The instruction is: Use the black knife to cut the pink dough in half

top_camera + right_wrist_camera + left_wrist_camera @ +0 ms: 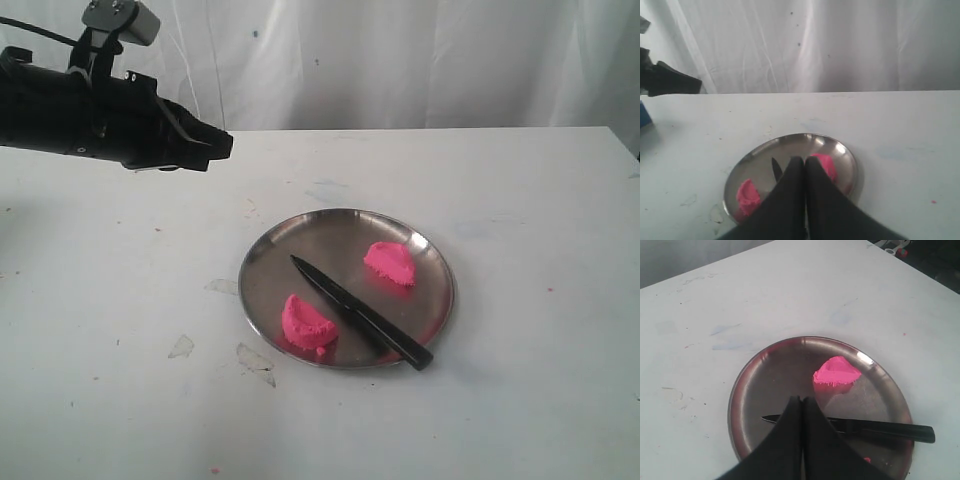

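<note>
Looking from left to right, the left end effector (215, 147) is closed and empty above the tabletop (120, 300). The pink dough (305, 323) lies in two halves on the plate (270, 250), the black knife (360, 312) between them. The right end effector (805, 165) is closed and empty too, so the cutting looks done

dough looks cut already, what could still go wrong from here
1. The slim black knife lies loose between the two bright pink dough halves, its handle end overhanging the round steel plate's rim; a bump there might tip it onto the table.
2. Both grippers are shut and hold nothing; regrasping the knife means opening first.
</note>
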Action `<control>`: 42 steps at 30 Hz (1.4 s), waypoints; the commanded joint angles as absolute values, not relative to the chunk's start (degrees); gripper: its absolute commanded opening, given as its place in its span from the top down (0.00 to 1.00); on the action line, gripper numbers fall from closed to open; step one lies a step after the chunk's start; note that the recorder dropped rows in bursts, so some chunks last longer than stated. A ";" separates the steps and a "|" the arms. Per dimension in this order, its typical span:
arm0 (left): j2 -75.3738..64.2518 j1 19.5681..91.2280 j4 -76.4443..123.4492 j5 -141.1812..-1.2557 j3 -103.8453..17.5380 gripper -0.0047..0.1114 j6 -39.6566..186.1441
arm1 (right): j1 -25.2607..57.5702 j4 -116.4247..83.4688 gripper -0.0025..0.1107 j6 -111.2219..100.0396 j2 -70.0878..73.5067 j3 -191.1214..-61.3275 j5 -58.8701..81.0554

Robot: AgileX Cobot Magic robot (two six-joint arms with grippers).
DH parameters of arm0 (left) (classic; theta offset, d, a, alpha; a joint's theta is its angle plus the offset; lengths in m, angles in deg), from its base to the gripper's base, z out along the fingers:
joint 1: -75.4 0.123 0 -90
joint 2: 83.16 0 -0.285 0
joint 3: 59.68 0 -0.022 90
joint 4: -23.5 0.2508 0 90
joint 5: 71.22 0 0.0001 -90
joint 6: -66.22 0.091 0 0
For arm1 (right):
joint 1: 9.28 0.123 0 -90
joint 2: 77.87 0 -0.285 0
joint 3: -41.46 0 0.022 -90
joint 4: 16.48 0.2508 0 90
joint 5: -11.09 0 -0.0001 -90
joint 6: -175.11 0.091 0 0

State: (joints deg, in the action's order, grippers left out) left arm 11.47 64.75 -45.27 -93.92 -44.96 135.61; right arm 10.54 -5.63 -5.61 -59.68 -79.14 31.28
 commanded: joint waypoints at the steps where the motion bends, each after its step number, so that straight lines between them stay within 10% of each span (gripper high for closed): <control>1: 10.73 64.96 -45.86 -94.83 -44.85 0.96 135.55 | 7.74 -8.36 0.98 -4.89 -65.35 -71.88 26.87; 30: 9.74 64.96 -45.86 -92.29 -43.49 0.96 135.55 | 6.72 -8.47 0.98 -4.89 -70.09 -61.33 30.56; 42: -10.48 64.96 -40.60 -87.47 -33.72 0.96 135.55 | 6.72 -8.58 0.98 -4.89 -70.09 -61.33 30.56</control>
